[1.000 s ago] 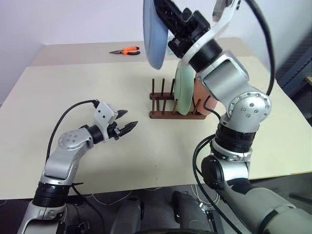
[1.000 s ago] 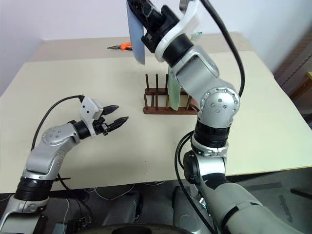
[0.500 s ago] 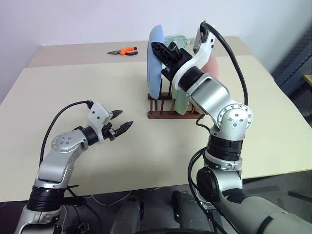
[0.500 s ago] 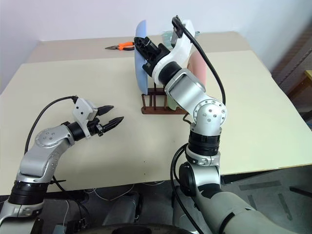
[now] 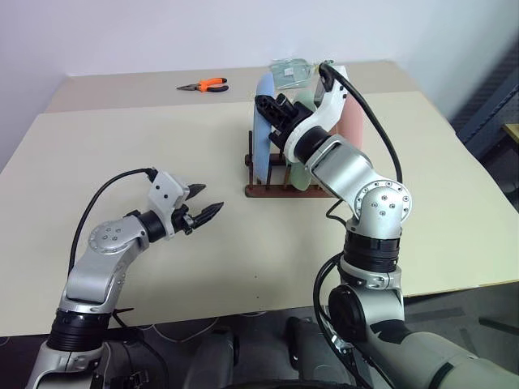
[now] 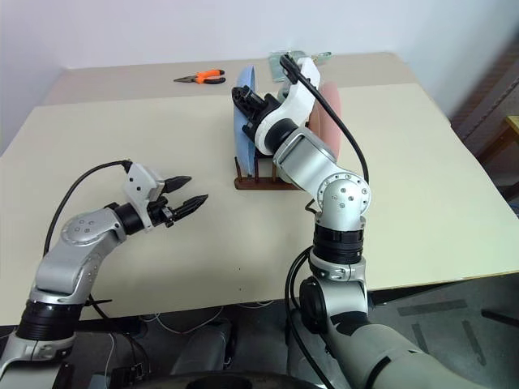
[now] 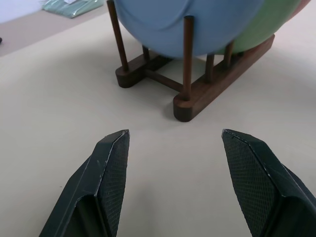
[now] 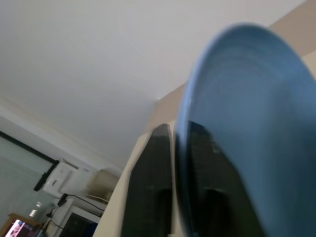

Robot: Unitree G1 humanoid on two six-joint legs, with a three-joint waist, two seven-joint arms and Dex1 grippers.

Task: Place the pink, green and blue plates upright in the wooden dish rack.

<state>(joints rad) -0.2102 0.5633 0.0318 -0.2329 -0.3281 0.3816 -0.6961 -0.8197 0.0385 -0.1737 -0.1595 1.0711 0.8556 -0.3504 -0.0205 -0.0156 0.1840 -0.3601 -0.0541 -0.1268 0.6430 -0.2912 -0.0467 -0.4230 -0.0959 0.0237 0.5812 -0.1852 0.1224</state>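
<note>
Right wrist view | blue plate [image 8: 247,123] rim between tool fingers [image 8: 150,187] | grip unclear

The left arm, silver-grey with black joints, reaches out over the near left part of the cream desk [image 5: 122,154], forearm roughly level and angled toward the middle. Its left pincer [image 5: 204,211], two black pointed fingers on a white wrist block, hovers above the desk with the fingers clearly spread and nothing between them; the left wrist view shows both textured fingertips [image 7: 111,163] well apart.

The right arm rises from the near edge, elbow bent, forearm stretched away toward the far middle of the desk. Its right pincer [image 5: 272,109] sits high, one black finger on each side of the rim of a pale blue round plate [image 5: 263,142].
</note>
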